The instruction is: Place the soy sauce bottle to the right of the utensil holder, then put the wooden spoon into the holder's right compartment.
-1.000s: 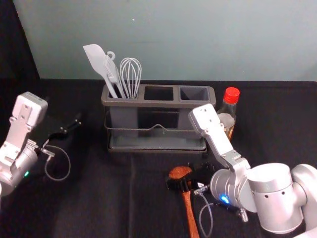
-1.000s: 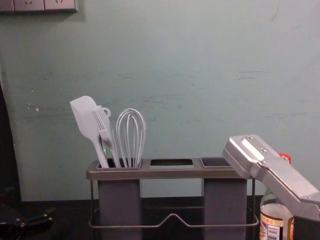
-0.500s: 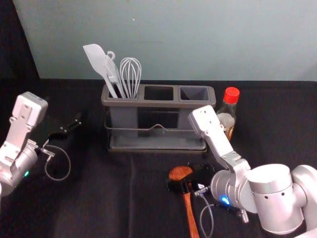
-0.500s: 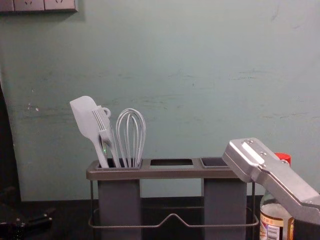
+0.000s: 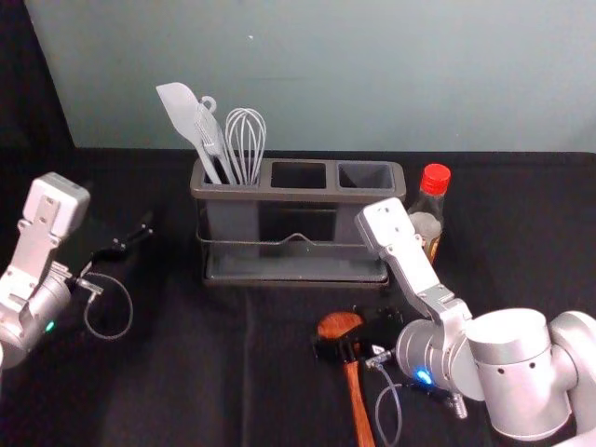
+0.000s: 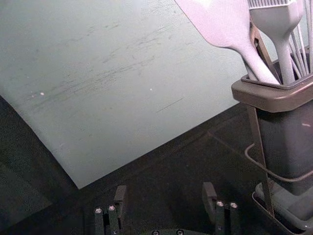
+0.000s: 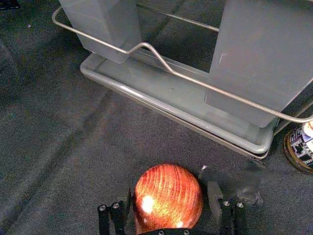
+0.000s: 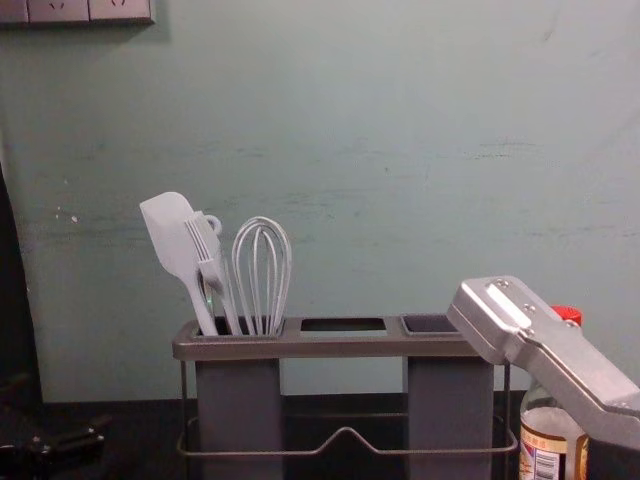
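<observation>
Before the utensil holder point(image 5: 298, 195), the right claw point(image 7: 170, 193) gapes around the wooden spoon point(image 5: 358, 399), likely light, stiff, best gripped at the neck; left of the holder, the left claw point(image 6: 165, 190) hangs open, empty.

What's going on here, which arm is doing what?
The right gripper is down at the wooden spoon in front of the utensil holder, fingers open on either side of it. The soy sauce bottle stands just right of the holder. The holder's right compartment has no spoon in it yet. The left gripper is open, off to the holder's left.
</observation>
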`<state>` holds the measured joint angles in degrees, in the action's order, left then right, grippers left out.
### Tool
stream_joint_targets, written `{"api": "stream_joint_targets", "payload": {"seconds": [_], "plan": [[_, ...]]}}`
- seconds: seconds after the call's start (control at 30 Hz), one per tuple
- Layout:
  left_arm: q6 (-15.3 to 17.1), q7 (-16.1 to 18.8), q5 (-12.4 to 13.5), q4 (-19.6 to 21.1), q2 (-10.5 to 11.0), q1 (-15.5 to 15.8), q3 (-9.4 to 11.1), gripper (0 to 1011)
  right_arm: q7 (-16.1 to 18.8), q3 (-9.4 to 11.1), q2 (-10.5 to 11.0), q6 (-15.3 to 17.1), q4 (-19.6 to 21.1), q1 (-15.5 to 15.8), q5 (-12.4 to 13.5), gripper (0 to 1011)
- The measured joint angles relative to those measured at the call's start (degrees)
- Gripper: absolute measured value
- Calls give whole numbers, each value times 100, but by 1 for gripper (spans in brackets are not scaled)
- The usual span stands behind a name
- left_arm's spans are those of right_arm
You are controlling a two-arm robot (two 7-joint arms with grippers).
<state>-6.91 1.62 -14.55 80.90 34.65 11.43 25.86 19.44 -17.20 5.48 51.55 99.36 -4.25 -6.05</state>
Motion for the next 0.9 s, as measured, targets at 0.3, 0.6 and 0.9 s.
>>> {"api": "stream_joint_targets", "payload": {"seconds": [0.3, 0.6, 0.9], "plan": [[0, 0, 0, 0, 0, 0, 0, 1000, 41, 8, -33, -7, -12, 5, -133, 867], [0, 0, 0, 0, 0, 0, 0, 1000, 120, 40, -30, 44, 199, 101, -249, 861], [0, 0, 0, 0, 0, 0, 0, 1000, 442, 66, 149, -153, 802, 430, -242, 860]]}}
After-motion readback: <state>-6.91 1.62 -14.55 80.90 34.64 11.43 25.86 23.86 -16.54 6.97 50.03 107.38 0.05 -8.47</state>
